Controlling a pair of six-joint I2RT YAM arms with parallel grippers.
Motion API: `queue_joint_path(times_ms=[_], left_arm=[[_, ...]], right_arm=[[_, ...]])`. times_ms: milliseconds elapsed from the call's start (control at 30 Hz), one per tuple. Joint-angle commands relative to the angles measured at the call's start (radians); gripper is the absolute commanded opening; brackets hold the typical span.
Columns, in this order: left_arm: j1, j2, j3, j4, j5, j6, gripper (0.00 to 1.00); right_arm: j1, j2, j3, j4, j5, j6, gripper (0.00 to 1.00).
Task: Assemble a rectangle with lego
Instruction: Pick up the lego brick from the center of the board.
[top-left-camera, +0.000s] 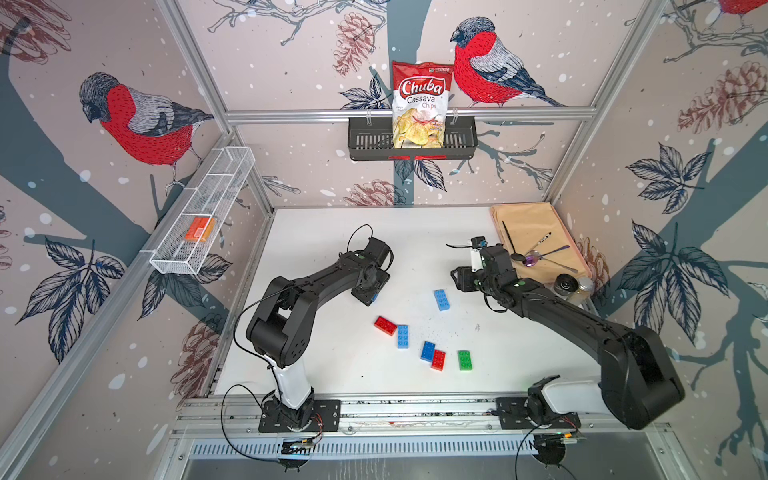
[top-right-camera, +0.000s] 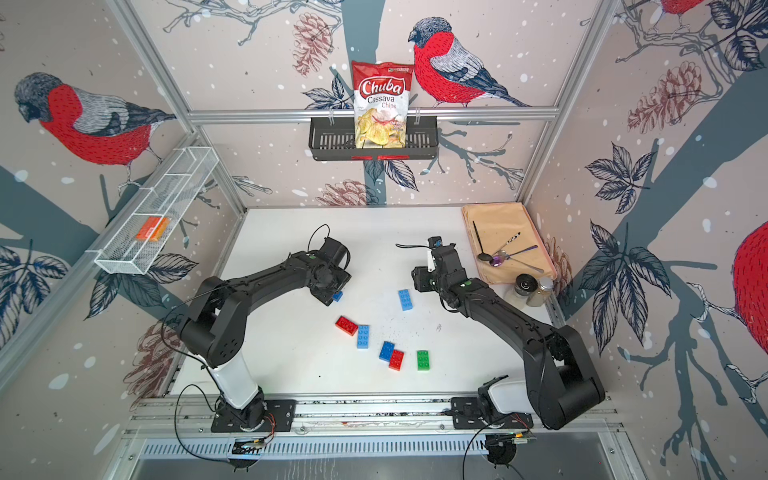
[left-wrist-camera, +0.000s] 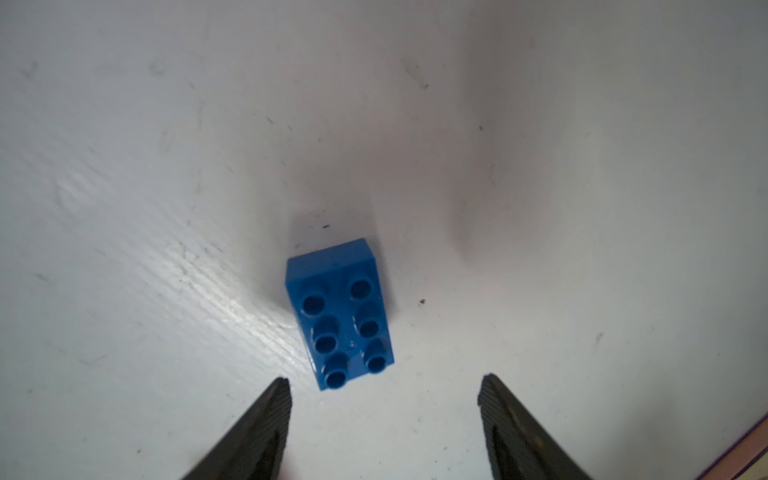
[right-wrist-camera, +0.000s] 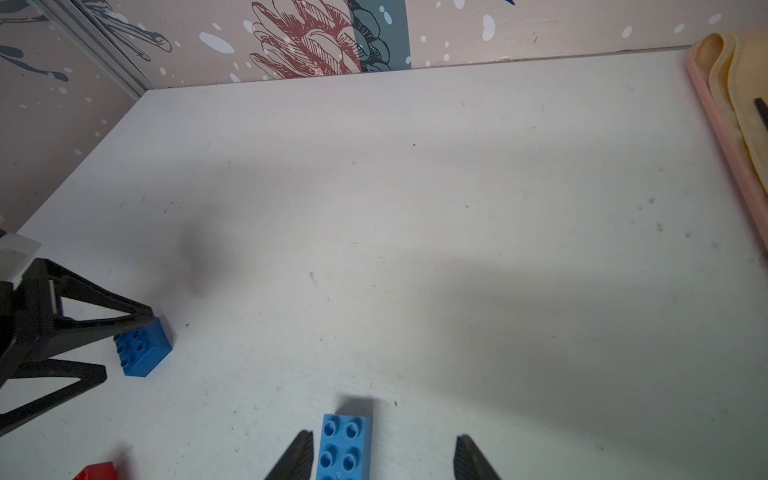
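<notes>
Several lego bricks lie on the white table. My left gripper (left-wrist-camera: 384, 399) is open and low over a dark blue brick (left-wrist-camera: 338, 316), which lies just ahead of its fingertips and nearer one of them. In a top view that brick (top-right-camera: 337, 296) peeks out from under the gripper. My right gripper (right-wrist-camera: 384, 453) is part open well above the table, with a light blue brick (right-wrist-camera: 345, 446) below it. Nearer the front lie a red brick (top-left-camera: 385, 325) against a light blue one (top-left-camera: 402, 336), a blue (top-left-camera: 427, 351) and red (top-left-camera: 438, 360) pair, and a green brick (top-left-camera: 465, 360).
A pink tray (right-wrist-camera: 715, 120) with a cloth and spoons (top-left-camera: 540, 253) stands at the back right. Two shaker jars (top-left-camera: 566, 284) stand in front of it. A wire basket (top-left-camera: 178, 257) on the left wall holds an orange piece (top-left-camera: 199, 228). A chips bag (top-left-camera: 419, 104) hangs at the back.
</notes>
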Motion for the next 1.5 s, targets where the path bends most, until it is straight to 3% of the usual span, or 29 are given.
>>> queue_joint_path(times_ms=[0,400,533,767,933,1067,1233,1367,1467], left_arm=[[0.009,0.026,-0.008,0.02,0.045,-0.064,0.72],[0.056,0.042,-0.03,0.008,0.016,-0.043,0.64],[0.071,0.045,-0.038,0.012,0.021,-0.02,0.57],[0.079,0.068,-0.019,0.007,0.025,0.036,0.36],[0.064,0.103,0.036,0.008,0.026,0.168,0.21],[0.005,0.166,0.17,-0.031,0.002,0.36,0.17],[-0.139,0.271,0.428,-0.146,-0.069,0.588,0.17],[-0.249,0.33,0.593,-0.226,-0.152,0.672,0.18],[-0.284,0.334,0.622,-0.226,-0.141,0.685,0.18]], right_arm=[[-0.001,-0.005,-0.004,0.036,-0.035,0.013,0.57],[0.001,-0.009,-0.005,0.027,-0.04,0.013,0.56],[0.008,-0.007,0.0,0.018,-0.031,0.009,0.56],[0.021,-0.002,0.013,-0.003,-0.008,0.006,0.56],[0.023,0.001,0.019,-0.014,0.016,0.011,0.56],[0.014,0.011,0.023,-0.021,0.063,0.041,0.56],[-0.004,0.063,0.037,-0.057,0.137,0.092,0.55],[-0.006,0.117,0.033,-0.09,0.142,0.121,0.52],[0.009,0.121,0.004,-0.085,0.149,0.136,0.52]])
